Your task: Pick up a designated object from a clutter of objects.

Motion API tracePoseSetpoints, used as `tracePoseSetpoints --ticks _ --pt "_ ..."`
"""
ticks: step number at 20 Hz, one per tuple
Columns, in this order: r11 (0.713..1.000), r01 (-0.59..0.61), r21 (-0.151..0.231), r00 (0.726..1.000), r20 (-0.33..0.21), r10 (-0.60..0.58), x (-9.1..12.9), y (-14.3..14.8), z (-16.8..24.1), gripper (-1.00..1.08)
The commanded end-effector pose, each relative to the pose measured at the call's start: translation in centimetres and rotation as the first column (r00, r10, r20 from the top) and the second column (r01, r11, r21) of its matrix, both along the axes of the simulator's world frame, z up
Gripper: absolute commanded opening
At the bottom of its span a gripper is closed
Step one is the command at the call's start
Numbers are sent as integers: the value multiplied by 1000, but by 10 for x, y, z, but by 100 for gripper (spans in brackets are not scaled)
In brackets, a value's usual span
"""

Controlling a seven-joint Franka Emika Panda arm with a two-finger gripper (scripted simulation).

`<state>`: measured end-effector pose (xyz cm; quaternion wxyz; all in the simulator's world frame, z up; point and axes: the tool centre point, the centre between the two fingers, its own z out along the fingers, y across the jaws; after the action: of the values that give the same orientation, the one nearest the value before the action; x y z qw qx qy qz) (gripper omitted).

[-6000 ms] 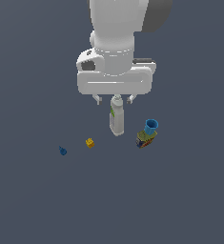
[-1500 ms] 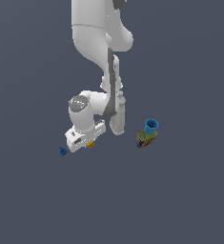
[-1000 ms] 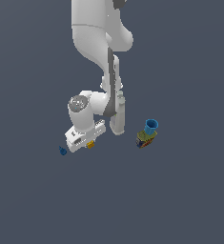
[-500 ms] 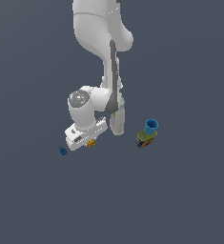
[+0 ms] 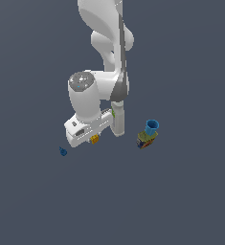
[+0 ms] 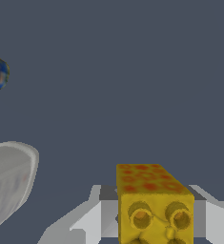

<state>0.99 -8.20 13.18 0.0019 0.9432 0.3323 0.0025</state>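
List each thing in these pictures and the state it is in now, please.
Yellow brick: held between the jaws, studs facing the wrist camera.
Gripper: shut on the yellow brick, low over the floor.
White bottle: upright, partly hidden behind the arm.
Blue cup: tilted, resting against the colourful box.
Colourful box: on the floor, touching the cup.
Small blue piece: alone on the floor, untouched.

Gripper (image 5: 94, 139): gripping the yellow toy brick (image 5: 94, 139).
Blue piece (image 5: 62, 151): lying near, toward the exterior view's left.
Blue cup (image 5: 152, 127): sitting against the colourful box (image 5: 144, 140).
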Motion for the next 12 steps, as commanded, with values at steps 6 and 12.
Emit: tracePoseSetpoints --ticks 6,12 --pt "1000 0 -1 1000 -2 0 19 24 77 -100" --pt "1000 0 0 1000 -3 0 35 43 136 -100"
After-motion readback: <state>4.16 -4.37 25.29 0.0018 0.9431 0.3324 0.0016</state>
